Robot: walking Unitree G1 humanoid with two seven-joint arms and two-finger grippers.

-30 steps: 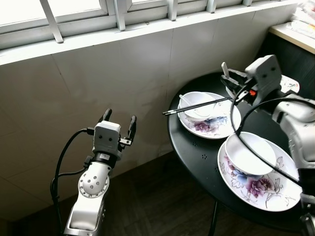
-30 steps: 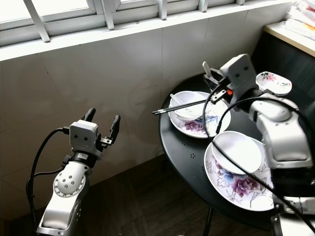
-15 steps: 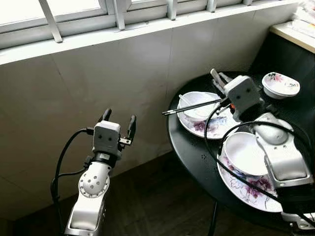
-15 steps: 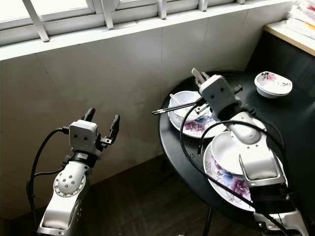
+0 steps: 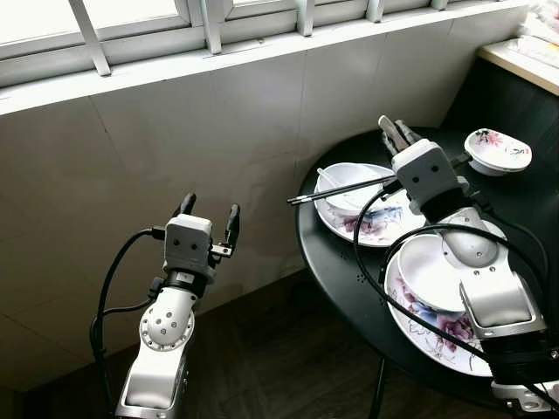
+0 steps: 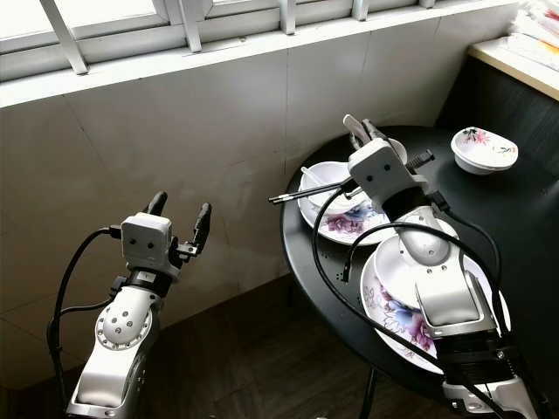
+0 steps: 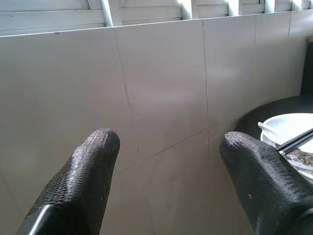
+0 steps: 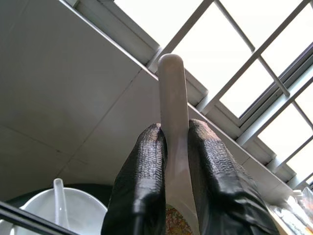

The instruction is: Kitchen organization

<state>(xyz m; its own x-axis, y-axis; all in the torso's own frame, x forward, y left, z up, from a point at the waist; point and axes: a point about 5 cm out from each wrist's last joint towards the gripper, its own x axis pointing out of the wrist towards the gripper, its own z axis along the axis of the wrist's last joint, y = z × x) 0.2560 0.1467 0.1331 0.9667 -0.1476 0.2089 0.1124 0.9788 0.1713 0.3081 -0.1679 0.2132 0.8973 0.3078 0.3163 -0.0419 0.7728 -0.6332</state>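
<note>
Head views: my right gripper [image 5: 395,131] is raised over the round table [image 5: 349,262], pinched on a white spoon [image 5: 385,130] whose handle sticks up past the fingertips toward 11 o'clock. Just below, at 7 o'clock from it, sits the far bowl [image 5: 354,185] on a floral plate [image 5: 371,223], with a second spoon inside and black chopsticks [image 5: 336,189] laid across its rim, tips overhanging the table edge toward 9 o'clock. The near bowl [image 5: 432,272] on its plate lies under my right forearm. A small dish [image 5: 497,149] sits at 3 o'clock, well apart. My left gripper [image 5: 210,220] stands wide and empty off the table, near the tiled wall; right arm is clearly nearer.

Left wrist view: fingers spread, wall ahead, far bowl [image 7: 288,129] at the edge.

Right wrist view: fingers [image 8: 142,191] clamp the spoon [image 8: 172,127]; far bowl [image 8: 54,213] below. Judgement: lowering into it must clear the chopsticks; open room lies over the table.
</note>
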